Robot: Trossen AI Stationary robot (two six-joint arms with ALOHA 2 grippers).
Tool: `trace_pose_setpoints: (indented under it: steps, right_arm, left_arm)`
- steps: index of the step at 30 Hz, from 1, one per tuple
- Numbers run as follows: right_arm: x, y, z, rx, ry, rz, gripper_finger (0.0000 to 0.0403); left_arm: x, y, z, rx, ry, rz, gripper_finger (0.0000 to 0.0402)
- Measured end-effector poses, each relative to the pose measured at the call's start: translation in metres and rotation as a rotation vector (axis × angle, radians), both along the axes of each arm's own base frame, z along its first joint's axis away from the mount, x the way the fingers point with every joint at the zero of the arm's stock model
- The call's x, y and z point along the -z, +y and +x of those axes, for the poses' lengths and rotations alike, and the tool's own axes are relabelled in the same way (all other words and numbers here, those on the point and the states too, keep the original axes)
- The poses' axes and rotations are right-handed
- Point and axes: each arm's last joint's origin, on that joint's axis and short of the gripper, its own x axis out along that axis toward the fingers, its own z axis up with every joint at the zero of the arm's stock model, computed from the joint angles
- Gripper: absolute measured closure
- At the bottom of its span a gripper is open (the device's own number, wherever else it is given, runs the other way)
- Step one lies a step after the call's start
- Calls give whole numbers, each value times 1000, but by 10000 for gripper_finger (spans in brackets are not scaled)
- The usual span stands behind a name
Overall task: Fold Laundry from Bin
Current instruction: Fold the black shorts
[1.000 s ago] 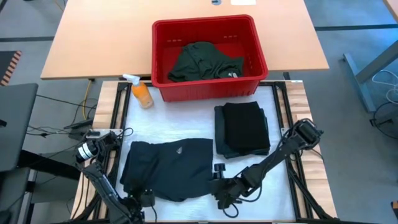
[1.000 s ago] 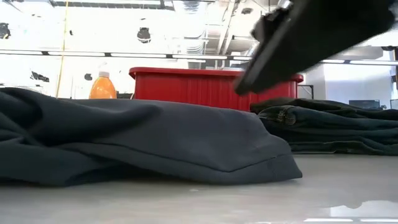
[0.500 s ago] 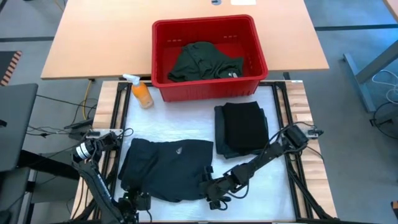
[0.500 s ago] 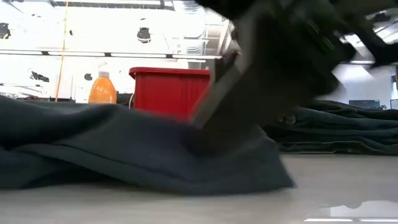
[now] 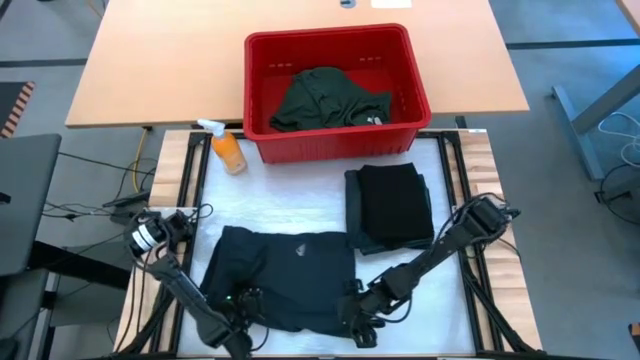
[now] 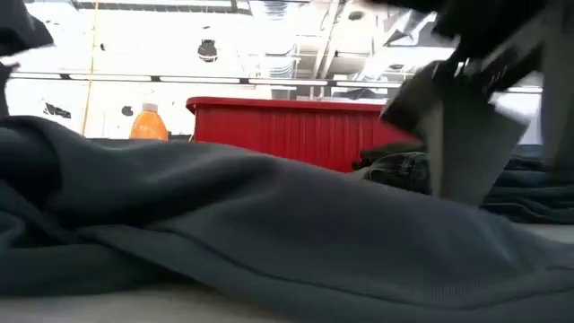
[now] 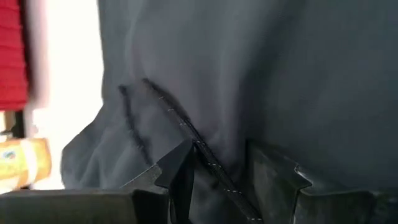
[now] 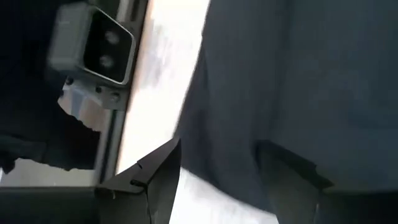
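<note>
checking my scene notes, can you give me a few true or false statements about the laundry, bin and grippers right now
1. The bin holds a dark green garment. True.
2. The orange spray bottle stands inside the bin. False: it stands outside, by the bin's corner.
3. A folded black garment lies between the bin and the right arm. True.
4. The left gripper hangs above the bin. False: it is at the near edge of the spread dark garment.
5. The right gripper is shut. False: open at that garment's edge.

Red ribbed bin (image 5: 331, 92), dark green laundry (image 5: 322, 98) inside
</note>
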Motion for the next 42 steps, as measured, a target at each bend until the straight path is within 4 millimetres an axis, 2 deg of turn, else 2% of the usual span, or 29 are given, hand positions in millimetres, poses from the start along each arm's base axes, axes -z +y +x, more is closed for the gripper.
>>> trace_pose_setpoints:
  steps: [5,7,9,12,16,19,23,28,32,35,42]
  right_arm:
    - [-36,1,-12,50,-128,-54,163]
    - [-50,-3,-14,102,-220,-124,163]
    - [-58,-8,-14,175,-303,-223,163]
    - [-58,-21,-4,246,-354,-330,163]
    - [-49,-38,13,287,-349,-318,163]
    - [-44,-43,22,283,-351,-284,163]
    - [-43,-44,28,250,-383,-269,163]
    - [-43,-41,28,221,-402,-276,163]
    - [-42,-36,26,189,-407,-291,163]
    - [-42,-34,24,180,-405,-293,163]
    - [-43,-32,23,152,-416,-313,163]
  left_arm:
    - [1,7,9,45,30,12,268]
    - [-9,11,9,47,24,3,268]
    - [-28,15,7,47,-26,-28,268]
    - [-61,20,-2,33,-169,-78,268]
    - [-109,34,-22,-118,-478,-224,268]
    - [-123,53,-39,-258,-556,-356,268]
    - [-121,81,-64,-379,-556,-463,268]
    - [-101,117,-95,-536,-571,-529,268]
    - [-85,138,-112,-726,-565,-608,268]
    - [-73,146,-120,-856,-543,-659,268]
    - [-73,143,-119,-768,-478,-676,268]
